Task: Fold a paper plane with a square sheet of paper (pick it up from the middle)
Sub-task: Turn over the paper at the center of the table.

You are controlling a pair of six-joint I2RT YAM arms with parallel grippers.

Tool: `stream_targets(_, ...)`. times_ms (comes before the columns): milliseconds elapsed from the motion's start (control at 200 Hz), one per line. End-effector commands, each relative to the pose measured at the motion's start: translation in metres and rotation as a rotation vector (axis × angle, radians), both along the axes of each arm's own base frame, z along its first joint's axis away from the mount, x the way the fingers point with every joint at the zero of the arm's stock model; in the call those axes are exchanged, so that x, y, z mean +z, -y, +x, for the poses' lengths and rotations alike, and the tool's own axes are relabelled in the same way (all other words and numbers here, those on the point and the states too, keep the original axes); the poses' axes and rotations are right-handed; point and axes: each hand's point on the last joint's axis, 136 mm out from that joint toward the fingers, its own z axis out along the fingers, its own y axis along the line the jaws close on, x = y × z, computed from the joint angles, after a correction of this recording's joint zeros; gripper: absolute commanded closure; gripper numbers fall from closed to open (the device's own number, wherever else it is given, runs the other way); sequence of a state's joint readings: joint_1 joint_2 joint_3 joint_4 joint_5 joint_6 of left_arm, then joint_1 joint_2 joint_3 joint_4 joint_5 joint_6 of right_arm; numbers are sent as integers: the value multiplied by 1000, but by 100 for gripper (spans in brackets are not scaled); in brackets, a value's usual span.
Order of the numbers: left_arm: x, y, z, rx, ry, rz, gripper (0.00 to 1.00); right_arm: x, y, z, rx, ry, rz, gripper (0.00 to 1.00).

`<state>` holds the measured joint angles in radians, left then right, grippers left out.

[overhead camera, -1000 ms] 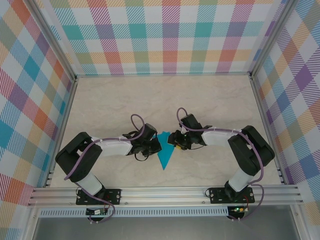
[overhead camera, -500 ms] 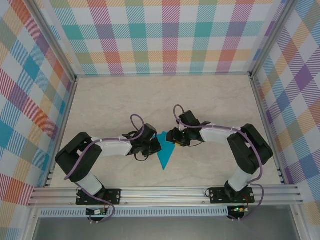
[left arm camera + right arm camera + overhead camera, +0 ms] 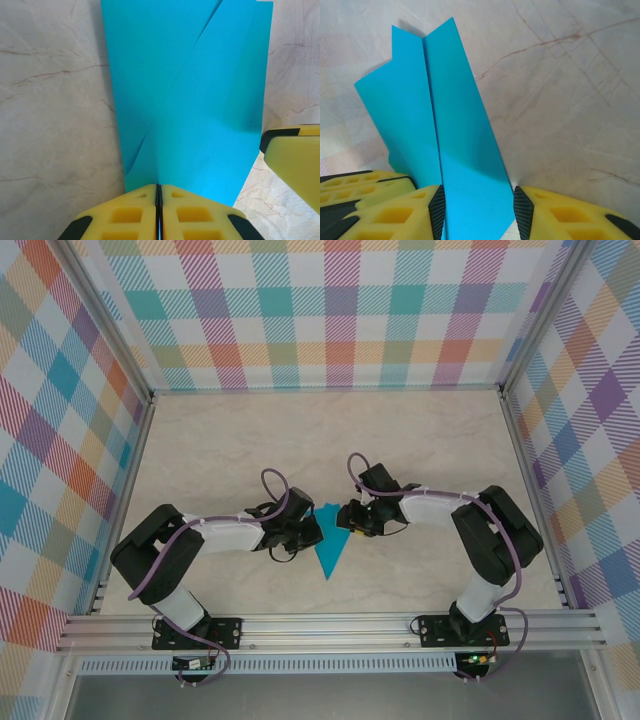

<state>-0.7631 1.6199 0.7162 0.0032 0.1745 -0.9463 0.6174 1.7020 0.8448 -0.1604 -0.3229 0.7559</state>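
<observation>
The teal-blue sheet of paper (image 3: 328, 538) is folded into a pointed wedge, its tip toward the near edge of the table. My left gripper (image 3: 309, 530) is at the wedge's left edge. In the left wrist view it (image 3: 158, 186) is shut on the paper (image 3: 200, 100), which fans out from the closed jaws. My right gripper (image 3: 348, 518) is at the wedge's right edge. It (image 3: 479, 197) stands open, with a creased flap of the paper (image 3: 455, 140) lying between its fingers without being pinched.
The marble-look tabletop (image 3: 330, 440) is walled by checked panels (image 3: 330, 310) on three sides, with an aluminium rail (image 3: 330, 625) along the near edge. The right gripper's yellow finger (image 3: 295, 160) is close beside the paper in the left wrist view.
The right gripper has shifted slightly left, closing in on the paper's right edge. The left arm and the paper have stayed put.
</observation>
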Motion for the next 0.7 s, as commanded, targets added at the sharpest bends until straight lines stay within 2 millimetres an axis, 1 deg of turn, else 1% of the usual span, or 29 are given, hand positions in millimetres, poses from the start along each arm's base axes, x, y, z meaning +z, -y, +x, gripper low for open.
stream_targets(0,-7,-8,-5,8,-27,26,90,-11,-10,-11,40,-46,19,57)
stream_targets(90,-7,-8,-4,6,-26,26,91,-5,-17,-10,47,-26,46,58)
stream_targets(200,-7,-8,-5,7,-29,27,90,10,-28,-6,63,0,113,59)
stream_targets(275,-9,-8,-6,6,-33,29,91,16,-33,-4,66,13,138,59)
stream_targets(415,-8,-8,-5,9,-30,28,91,20,-39,-3,86,15,156,59)
stream_targets(560,-8,-8,-5,8,-31,29,91,21,-38,-2,96,24,142,58)
stream_targets(695,-9,-8,-4,9,-31,30,91,27,-48,-2,115,3,191,56)
